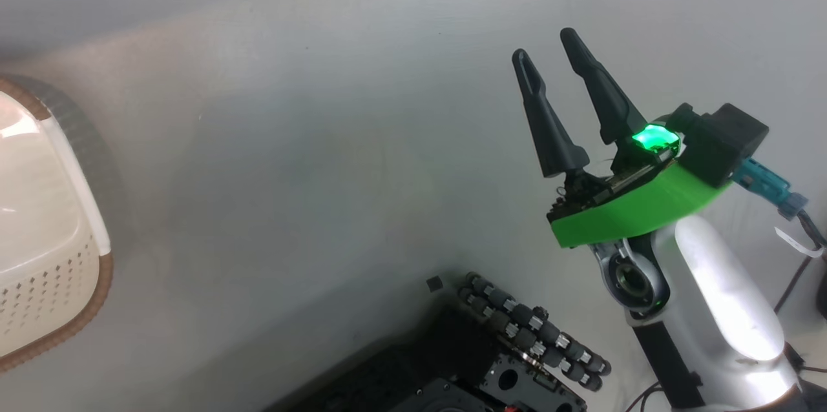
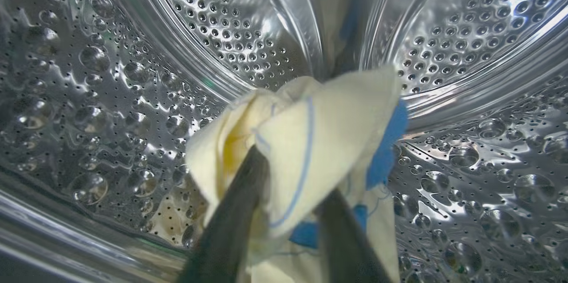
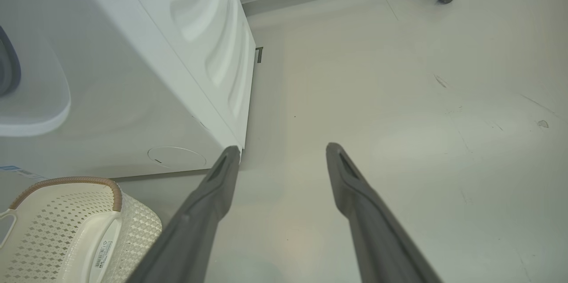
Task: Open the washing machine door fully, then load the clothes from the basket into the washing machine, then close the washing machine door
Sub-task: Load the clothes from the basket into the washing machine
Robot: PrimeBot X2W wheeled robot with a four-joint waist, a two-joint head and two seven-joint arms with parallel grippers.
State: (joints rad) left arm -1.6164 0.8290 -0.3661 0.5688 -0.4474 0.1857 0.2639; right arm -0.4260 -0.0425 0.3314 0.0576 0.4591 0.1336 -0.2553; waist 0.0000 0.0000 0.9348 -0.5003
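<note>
Left fingers [image 2: 230,229], partly parted, reach inside the steel drum [image 2: 222,30]. A cream-and-blue garment [image 2: 337,119] drapes over and between them, seemingly loose, bunched toward the back wall. Right fingers [image 3: 199,212] are spread wide and empty over the floor [image 3: 399,96], by the basket [image 3: 133,225] and washing machine [image 3: 133,74].

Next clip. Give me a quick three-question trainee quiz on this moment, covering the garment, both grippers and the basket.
1. True or false: the right gripper has open jaws with nothing between them.
2. Multiple choice: the garment inside the drum lies between the fingers of A) the left gripper, B) the right gripper, C) both.
3. Short answer: what colour is the rim of the basket?
Key: 1 true; 2 A; 3 brown.
</note>
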